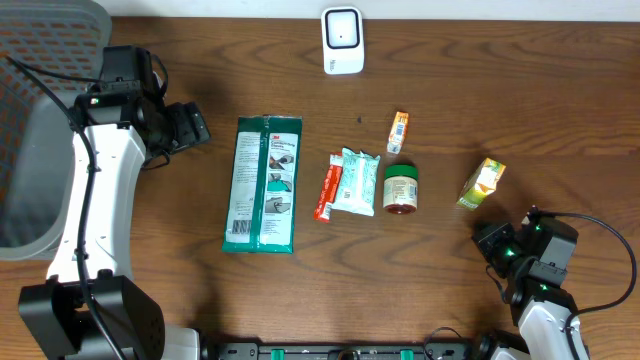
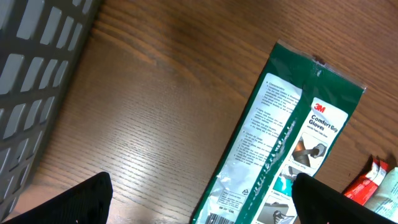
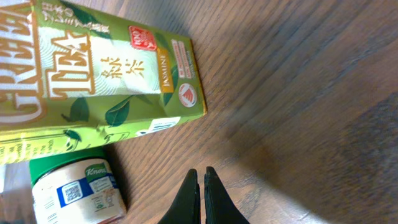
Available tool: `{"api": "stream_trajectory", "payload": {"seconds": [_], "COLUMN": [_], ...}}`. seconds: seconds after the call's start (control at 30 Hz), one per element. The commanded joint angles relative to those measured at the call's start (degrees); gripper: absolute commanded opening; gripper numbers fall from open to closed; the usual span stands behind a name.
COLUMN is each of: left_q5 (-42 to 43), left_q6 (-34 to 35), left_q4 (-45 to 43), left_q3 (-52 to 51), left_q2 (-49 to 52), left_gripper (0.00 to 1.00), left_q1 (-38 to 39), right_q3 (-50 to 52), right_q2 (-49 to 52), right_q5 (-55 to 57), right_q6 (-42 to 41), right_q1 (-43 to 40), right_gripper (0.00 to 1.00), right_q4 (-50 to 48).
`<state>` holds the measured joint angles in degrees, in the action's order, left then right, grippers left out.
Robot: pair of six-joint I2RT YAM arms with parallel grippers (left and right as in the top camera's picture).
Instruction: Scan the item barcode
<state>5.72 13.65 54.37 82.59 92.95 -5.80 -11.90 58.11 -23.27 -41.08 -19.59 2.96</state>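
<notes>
arms: white shells — black joints | right pincer: black | cables: black

Brown wooden table; grey mesh basket

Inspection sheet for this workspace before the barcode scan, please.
Surface: wooden table.
Job's things: white scanner at far edge; green glove pack, red sachet, teal pack, jar, small tube, green tea carton, all untouched.
Clutter: nothing seen.
End effectors: left end effector open, empty, beside green glove pack; right end effector shut, empty, near green tea carton.
Cables: black lead along left arm; second lead at right arm.
Surroundings: grey mesh bin at left.
</notes>
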Motion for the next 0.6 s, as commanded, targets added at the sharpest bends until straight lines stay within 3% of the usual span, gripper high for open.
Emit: {"api": "stream_trajectory", "payload": {"seconds": [0.0,0.3,0.57], "left_q5": [0.09,0.09,0.09], "left_q6": [-0.35,-0.35,-0.35], "left_q4": [0.17,0.17,0.20], "left_q3": [0.15,0.15,0.15], "left_q2": [0.28,0.28,0.28], "left_gripper": [0.92,0.92,0.92], "left_q1": [-0.24,-0.24,-0.24], "right_q3": [0.28,0.28,0.28], "right_q2": [-0.35,-0.35,-0.35], "right_q5": [-1.90,-1.86,9.88], "right_q6": [-0.55,-2.12,-3.23], "right_q1": [-0.24,-0.24,-0.24], "right_gripper": [0.01,0.01,0.01], "right_q4": [-0.31,-2.67,-2.14]}}
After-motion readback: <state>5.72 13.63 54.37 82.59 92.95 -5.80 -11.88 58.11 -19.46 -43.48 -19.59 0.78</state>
